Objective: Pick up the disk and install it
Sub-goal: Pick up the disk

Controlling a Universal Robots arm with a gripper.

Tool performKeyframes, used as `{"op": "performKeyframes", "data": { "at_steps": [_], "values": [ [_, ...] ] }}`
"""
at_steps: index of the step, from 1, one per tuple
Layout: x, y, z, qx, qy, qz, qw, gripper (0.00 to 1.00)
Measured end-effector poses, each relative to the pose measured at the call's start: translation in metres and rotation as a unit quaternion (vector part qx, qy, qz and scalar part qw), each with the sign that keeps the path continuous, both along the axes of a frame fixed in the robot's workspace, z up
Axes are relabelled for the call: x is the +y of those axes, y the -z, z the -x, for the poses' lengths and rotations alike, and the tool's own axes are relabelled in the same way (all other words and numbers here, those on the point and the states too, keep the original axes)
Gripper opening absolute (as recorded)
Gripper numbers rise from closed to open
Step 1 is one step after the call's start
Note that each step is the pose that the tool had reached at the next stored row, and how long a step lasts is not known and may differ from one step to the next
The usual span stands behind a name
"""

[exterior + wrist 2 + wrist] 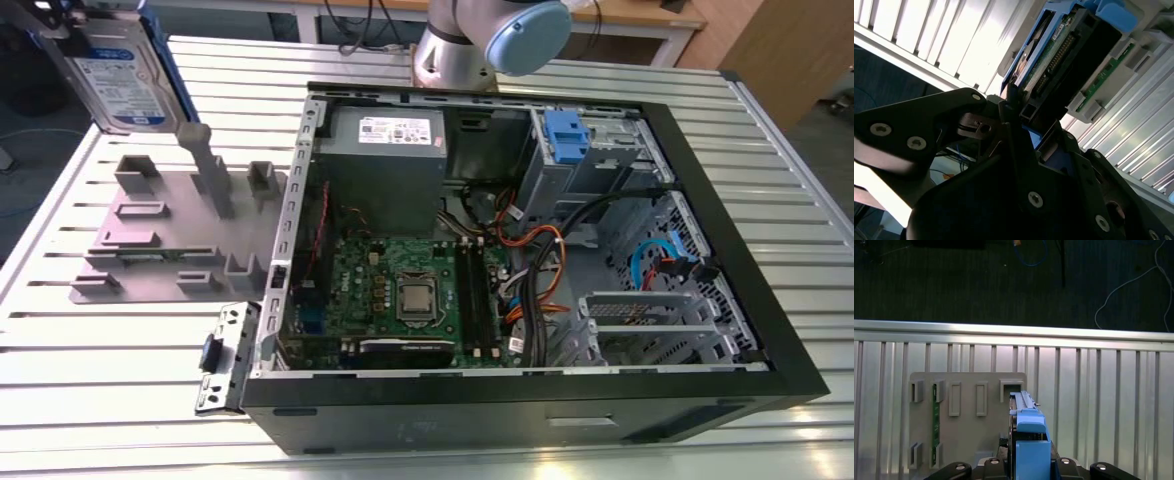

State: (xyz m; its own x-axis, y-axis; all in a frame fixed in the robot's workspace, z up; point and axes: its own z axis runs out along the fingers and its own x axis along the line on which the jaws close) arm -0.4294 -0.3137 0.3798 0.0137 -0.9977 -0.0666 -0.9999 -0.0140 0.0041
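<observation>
The disk [123, 75] is in the gripper [1029, 465], off the grey stand [160, 240] and held in the air above the far corner of the table [80, 400], at the exterior view's left. The fingers are closed against the disk's blue frame. In the second wrist view the contact itself lies in shadow, so the hold looks firm but I cannot see exactly where the pads bear. The disk hangs with its long axis roughly upright and its labelled face turned toward the exterior camera. In the first wrist view it shows edge-on, running straight away from the gripper toward the stand below, with its own slot on the stand now bare. The open computer case [534, 420] lies well apart from the disk, toward the exterior view's right. The drive cage [607, 150] is in the case's far corner, to the right of the power supply [387, 135], and a blue bracket [566, 135] already sits at its top. The arm [467, 40] rises from its base behind the case and reaches across to the exterior view's left, with the wrist pointing down over the stand.
</observation>
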Motion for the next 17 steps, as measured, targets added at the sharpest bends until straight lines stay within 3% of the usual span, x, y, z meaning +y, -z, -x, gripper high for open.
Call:
{"op": "performKeyframes", "data": {
  "at_steps": [17],
  "values": [
    [0.0, -0.0043, 0.0, 0.0, 0.0, -0.0021, 1.0, 0.36]
  ]
}}
